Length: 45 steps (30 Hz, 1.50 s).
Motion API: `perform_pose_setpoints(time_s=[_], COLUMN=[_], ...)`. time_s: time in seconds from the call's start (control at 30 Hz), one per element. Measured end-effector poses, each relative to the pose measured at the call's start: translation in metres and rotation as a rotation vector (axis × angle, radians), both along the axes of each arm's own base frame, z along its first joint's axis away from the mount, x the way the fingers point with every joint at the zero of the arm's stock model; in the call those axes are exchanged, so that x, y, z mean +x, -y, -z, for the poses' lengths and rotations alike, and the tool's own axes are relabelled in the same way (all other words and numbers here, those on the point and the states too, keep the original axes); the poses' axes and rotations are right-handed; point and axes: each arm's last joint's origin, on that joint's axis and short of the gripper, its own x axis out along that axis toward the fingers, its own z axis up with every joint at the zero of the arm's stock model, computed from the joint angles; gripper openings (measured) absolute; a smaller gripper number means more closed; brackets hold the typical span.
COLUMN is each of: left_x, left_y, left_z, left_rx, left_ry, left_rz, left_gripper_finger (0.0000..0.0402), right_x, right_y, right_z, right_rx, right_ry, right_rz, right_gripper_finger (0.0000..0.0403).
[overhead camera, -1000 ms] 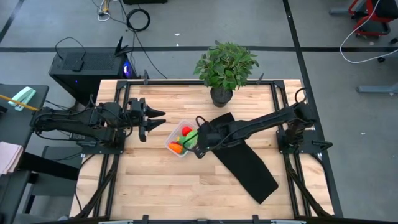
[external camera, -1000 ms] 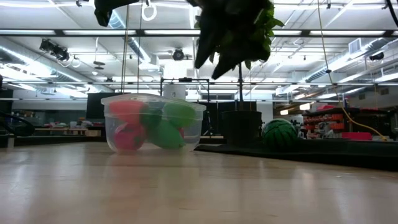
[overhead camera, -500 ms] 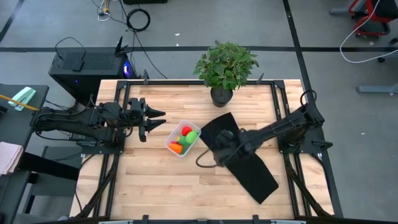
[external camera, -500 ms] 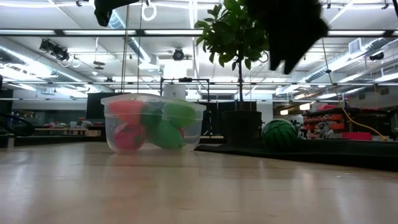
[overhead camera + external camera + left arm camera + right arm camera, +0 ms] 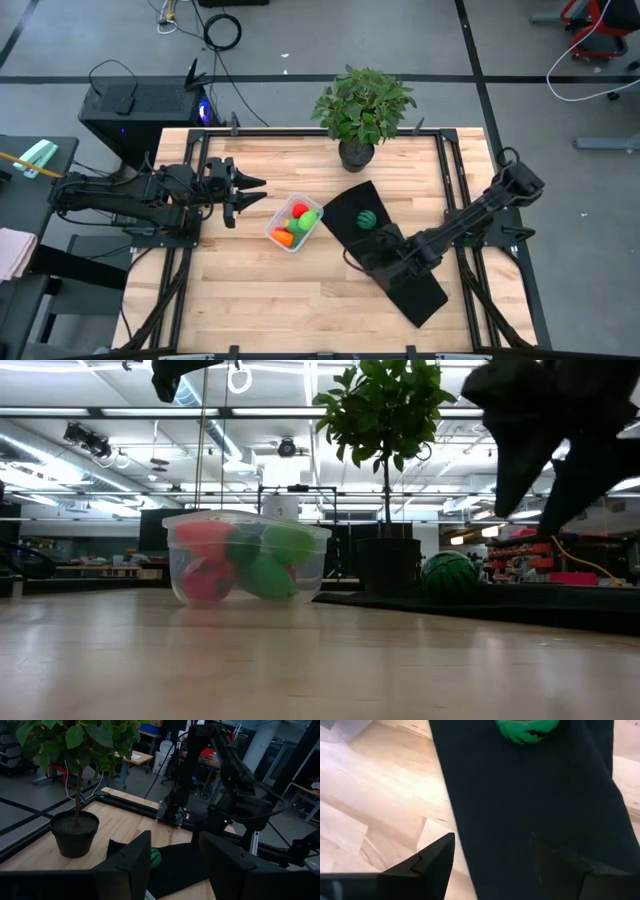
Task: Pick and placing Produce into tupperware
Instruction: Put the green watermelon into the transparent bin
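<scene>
The clear tupperware stands on the wood left of the black mat and holds red, light green and orange produce; in the low view several pieces show through its wall. The dark green round piece rests on the black mat; it also shows in the low view and the right wrist view. My right gripper is open and empty above the mat, a little nearer than that piece, as the right wrist view shows. My left gripper is open and empty at the table's left.
A potted leafy plant stands at the far edge, just beyond the mat's far end. Black frame rails run along the table's left and right sides. Bare wood lies in front of the tupperware and the mat.
My right gripper has moved from beside the tupperware toward the table's right and near edges, over the black mat. The dark green round piece, hidden under the arm before, now shows on the mat. The tupperware and its contents have stayed put.
</scene>
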Motion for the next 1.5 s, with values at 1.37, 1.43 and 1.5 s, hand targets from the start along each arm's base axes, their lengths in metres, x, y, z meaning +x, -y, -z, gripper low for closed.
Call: perform_pose_setpoints(time_s=[1.37, 1.43, 1.5], left_x=[0.000, 0.000, 0.000], left_y=[0.000, 0.000, 0.000], left_z=[0.000, 0.000, 0.000], left_rx=[0.001, 0.001, 0.001], left_ry=[-0.001, -0.001, -0.001], left_rz=[0.000, 0.000, 0.000], left_gripper_finger=[0.0176, 0.0177, 0.0177], right_x=[0.032, 0.033, 0.035], right_y=[0.110, 0.112, 0.113], right_z=[0.008, 0.011, 0.012], right_rx=[0.026, 0.025, 0.025], right_ry=[-0.035, -0.043, -0.038], right_rz=[-0.108, -0.106, -0.103], right_gripper_finger=[0.0383, 0.0384, 0.0384])
